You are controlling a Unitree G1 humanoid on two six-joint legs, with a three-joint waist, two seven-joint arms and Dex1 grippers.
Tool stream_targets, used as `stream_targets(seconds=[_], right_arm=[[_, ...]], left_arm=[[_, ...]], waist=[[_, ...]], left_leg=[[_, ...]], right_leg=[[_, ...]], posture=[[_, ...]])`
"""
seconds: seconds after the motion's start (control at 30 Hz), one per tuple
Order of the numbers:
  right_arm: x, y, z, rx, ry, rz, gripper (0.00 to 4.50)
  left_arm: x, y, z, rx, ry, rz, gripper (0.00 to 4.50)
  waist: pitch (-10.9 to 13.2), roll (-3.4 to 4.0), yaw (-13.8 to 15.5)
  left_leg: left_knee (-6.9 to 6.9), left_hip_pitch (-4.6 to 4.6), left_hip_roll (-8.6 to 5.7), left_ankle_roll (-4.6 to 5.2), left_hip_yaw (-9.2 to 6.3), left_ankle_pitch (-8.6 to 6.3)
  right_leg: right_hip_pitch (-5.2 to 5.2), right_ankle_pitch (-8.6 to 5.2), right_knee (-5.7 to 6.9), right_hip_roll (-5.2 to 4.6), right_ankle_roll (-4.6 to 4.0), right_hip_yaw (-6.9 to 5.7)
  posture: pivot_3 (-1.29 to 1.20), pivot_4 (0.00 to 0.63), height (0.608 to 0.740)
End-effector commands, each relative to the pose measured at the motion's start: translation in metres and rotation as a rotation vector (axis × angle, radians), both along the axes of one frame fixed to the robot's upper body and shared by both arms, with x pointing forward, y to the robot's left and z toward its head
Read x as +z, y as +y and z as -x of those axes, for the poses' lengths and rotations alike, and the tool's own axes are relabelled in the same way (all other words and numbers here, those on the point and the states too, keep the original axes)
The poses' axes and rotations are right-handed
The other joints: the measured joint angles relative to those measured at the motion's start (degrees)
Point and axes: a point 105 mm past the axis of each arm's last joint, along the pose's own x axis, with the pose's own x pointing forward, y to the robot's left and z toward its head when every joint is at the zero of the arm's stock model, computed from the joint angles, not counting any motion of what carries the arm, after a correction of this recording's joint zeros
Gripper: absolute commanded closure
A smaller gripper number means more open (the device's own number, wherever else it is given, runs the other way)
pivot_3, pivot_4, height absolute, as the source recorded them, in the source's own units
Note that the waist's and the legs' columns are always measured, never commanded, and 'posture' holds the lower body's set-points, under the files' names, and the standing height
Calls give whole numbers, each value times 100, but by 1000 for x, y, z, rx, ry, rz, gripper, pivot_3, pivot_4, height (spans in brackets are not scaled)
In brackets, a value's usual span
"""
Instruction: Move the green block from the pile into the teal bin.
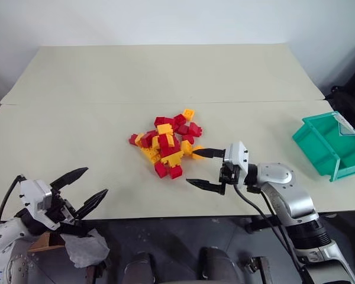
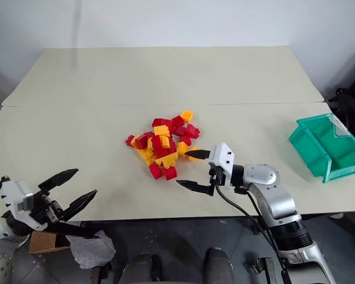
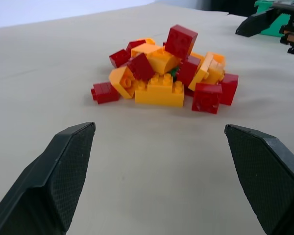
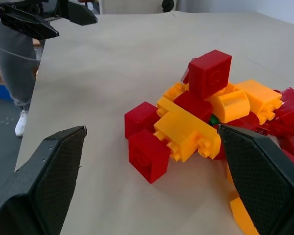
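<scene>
My right hand (image 1: 205, 167) hangs spread just beside the pile (image 1: 167, 144). The green block (image 4: 214, 120) sits buried under red and yellow-orange bricks, barely showing. Closing here risks pinching a neighbour or scattering bricks. The teal bin (image 1: 319, 155) lies well behind my wrist.

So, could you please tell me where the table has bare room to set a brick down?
Bare tabletop lies behind the pile, between the pile and the teal bin, and between the pile and the left gripper. It is crowded where the open right gripper meets the pile.
</scene>
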Motion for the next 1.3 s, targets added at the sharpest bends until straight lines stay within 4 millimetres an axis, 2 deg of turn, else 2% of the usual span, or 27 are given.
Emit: stream_targets(seconds=[0.03, 0.1, 0.2, 0.27, 0.33, 0.37, 0.57, 0.6, 0.7, 0.73, 0.83, 0.87, 1.0, 1.07, 1.13, 1.23, 1.3], right_arm=[[15, -16, -2, -49, -65, -29, 203], [15, -28, -3, -81, -72, -34, 615], [11, -40, -3, -120, -65, -19, 1621], [9, -46, -4, -144, -44, -27, 1621], [5, -49, -2, -138, -26, -11, 2023], [5, -50, -1, -136, -29, -5, 2199], [5, -39, 2, -88, -35, 8, 4286], [6, -35, 2, -77, -43, 9, 4440], [15, -10, 1, -18, -90, -5, 4440], [15, -1, 3, 19, -53, -8, 4440], [13, 40, 5, 137, -11, 38, 4440], [16, 54, 1, 156, -16, 43, 4440], [19, 82, -9, 184, -16, 79, 4440], [19, 103, -18, 184, -7, 106, 4440], [18, 114, -25, 167, -2, 129, 4440], [10, 121, -43, 113, -5, 207, 4440], [14, 121, -63, 12, -39, 203, 4440]], left_arm=[[10, -3, -1, -4, -43, -14, 0], [10, -3, -2, 0, -42, -20, 0], [9, -1, -3, 6, -38, -25, 0], [8, 0, -4, 5, -33, -24, 0], [8, 0, -4, 1, -31, -24, 0], [9, -1, -4, 0, -30, -23, 0], [9, -2, -4, -10, -26, -16, 0], [9, -2, -4, -14, -24, -14, 0], [3, -4, 1, -41, -6, -46, 0], [2, -4, 2, -39, -3, -47, 0], [1, -2, 6, -31, 2, -43, 0], [0, -2, 7, -25, 1, -42, 0], [-3, 0, 10, 4, 3, -38, 0], [-6, 6, 11, 54, 3, -31, 0], [-7, 9, 12, 83, 7, -26, 0], [-8, 12, 15, 120, 4, -26, 0], [-7, 11, 17, 124, -3, -24, 0]], waist=[[0, 0, 6], [0, 0, 12], [0, 0, 14], [0, 0, 12], [0, 0, 0], [0, 0, -3], [0, 0, 7], [0, 0, 4], [0, 1, -31], [0, 1, -38], [0, 1, -48], [1, 1, -60], [0, 0, -16], [-4, -6, -7], [-4, -6, -25], [-4, -6, -46], [-4, -7, -50]], left_leg=[[0, 0, 0, 0, 0, 0], [0, 0, 0, 0, 0, 0], [0, -1, 0, 1, 0, -1], [0, -1, 0, 1, 0, 0], [0, 0, 0, 0, 0, 0], [0, 0, 0, 0, 0, 0], [0, 0, 0, 0, 0, 0], [0, 0, 0, 0, 0, 0], [0, 0, 0, 0, 0, 0], [0, 1, 1, -1, 2, 0], [0, 0, 2, -2, 2, 1], [0, 0, 2, -2, 2, 1], [0, -1, 4, -2, 2, 1], [1, -4, 3, 0, 2, -2], [1, -6, 4, -2, 3, -2], [0, -6, 6, -4, 4, -1], [0, -7, 6, -4, 6, -1]], right_leg=[[0, 0, -1, 0, 0, 0], [1, 0, -3, 0, 0, 0], [2, 0, -6, 0, 0, 0], [1, 0, -6, 0, 0, 0], [1, 0, -4, 0, 0, 0], [0, 0, -3, 0, 0, 0], [1, 0, -4, 0, 0, 0], [1, 0, -4, 0, 0, 0], [-1, 0, -2, 0, 0, 0], [-4, -1, 2, 0, -1, 0], [-8, -1, 8, 0, -2, 0], [-9, -1, 8, 0, -2, 0], [-11, -1, 13, 0, -4, 0], [-11, -1, 10, 0, -4, -2], [-14, -1, 11, 0, -5, -4], [-17, -1, 16, 0, -6, -6], [-17, -1, 14, 0, -6, -6]], posture=[[0, 150, 740], [0, 150, 740], [0, 150, 740], [0, 150, 740], [0, 150, 740], [0, 150, 740], [0, 150, 740], [0, 150, 740], [0, 150, 740], [0, 150, 740], [0, 150, 740], [0, 150, 740], [0, 150, 740], [0, 150, 740], [0, 150, 740], [0, 150, 740], [0, 150, 740]])
